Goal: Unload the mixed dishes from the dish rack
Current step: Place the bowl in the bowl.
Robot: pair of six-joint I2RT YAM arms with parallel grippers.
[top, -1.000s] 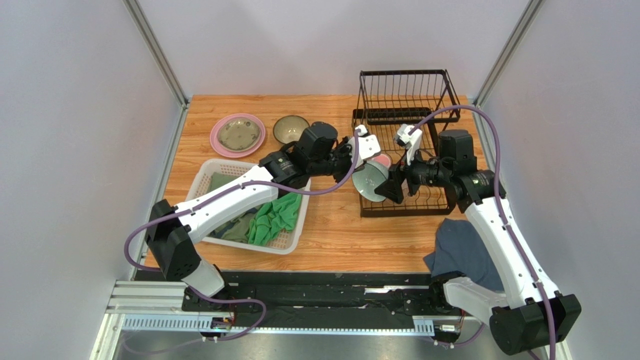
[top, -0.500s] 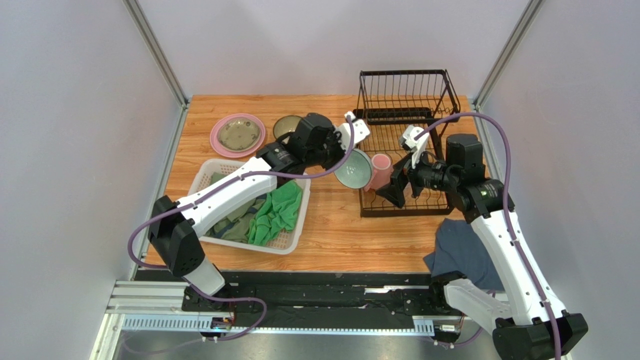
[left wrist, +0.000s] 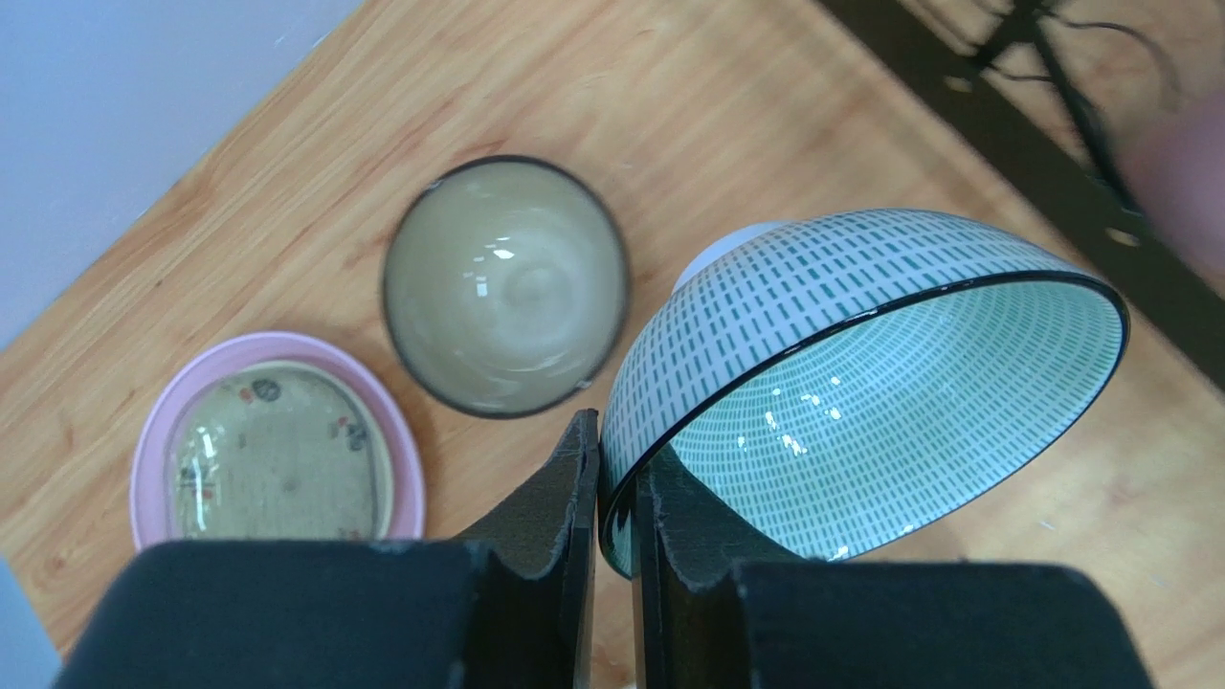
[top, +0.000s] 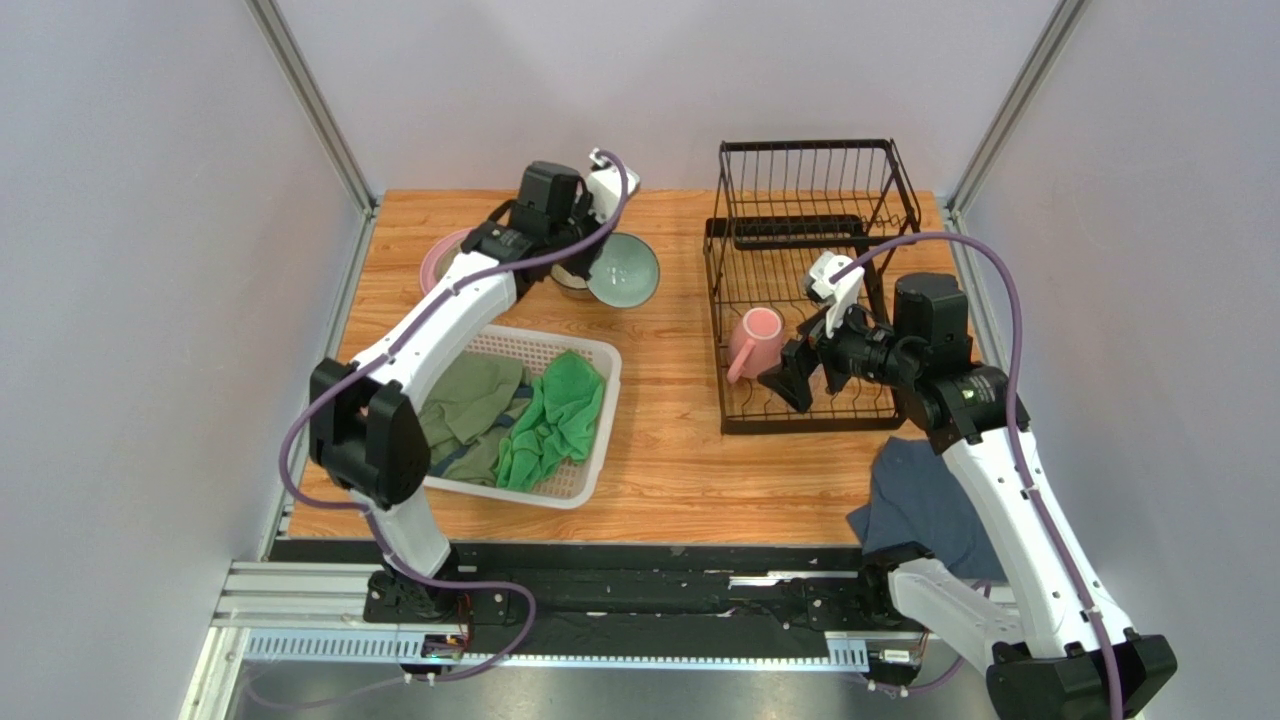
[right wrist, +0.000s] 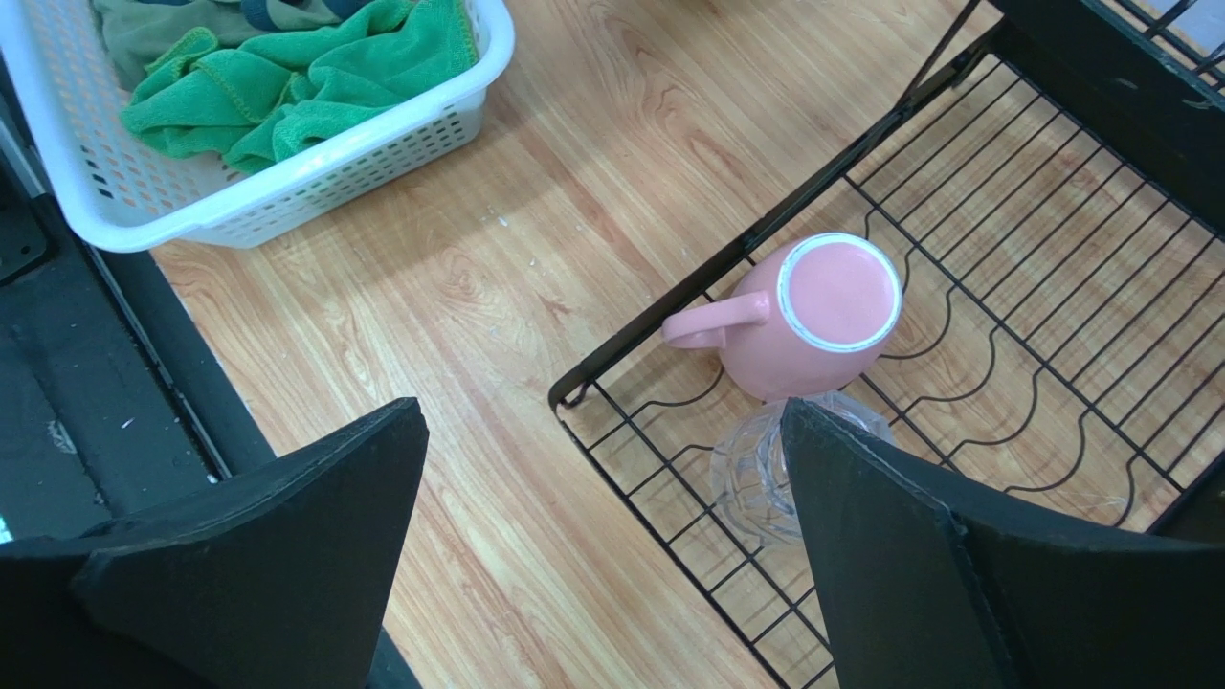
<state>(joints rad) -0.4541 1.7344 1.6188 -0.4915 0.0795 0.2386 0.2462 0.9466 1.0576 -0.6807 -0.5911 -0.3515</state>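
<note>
— Which step?
— Placing: left fingers (left wrist: 561, 503), clenched on the rim of the teal patterned ceramic bowl (left wrist: 863, 373), hold it at upper centre beside the brown-olive glazed bowl (left wrist: 503, 287). Next, likely a level lowering onto the bench (left wrist: 360, 115).
— The right?
— Right fingers (right wrist: 920, 546) released, above the pink ceramic mug (right wrist: 805, 316) in the black wire dish rack (right wrist: 1107, 86).

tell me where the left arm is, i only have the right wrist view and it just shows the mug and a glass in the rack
observer: The left gripper is over the far part of the table, shut on the rim of the teal bowl.
operator: is the bowl down
observer: It is tilted on edge between the fingers, just right of the brown bowl. I cannot tell if it touches the wood.
operator: what else is out of the rack
observer: A pink plate sits left of the brown bowl, with a smaller plate lying on it.
</note>
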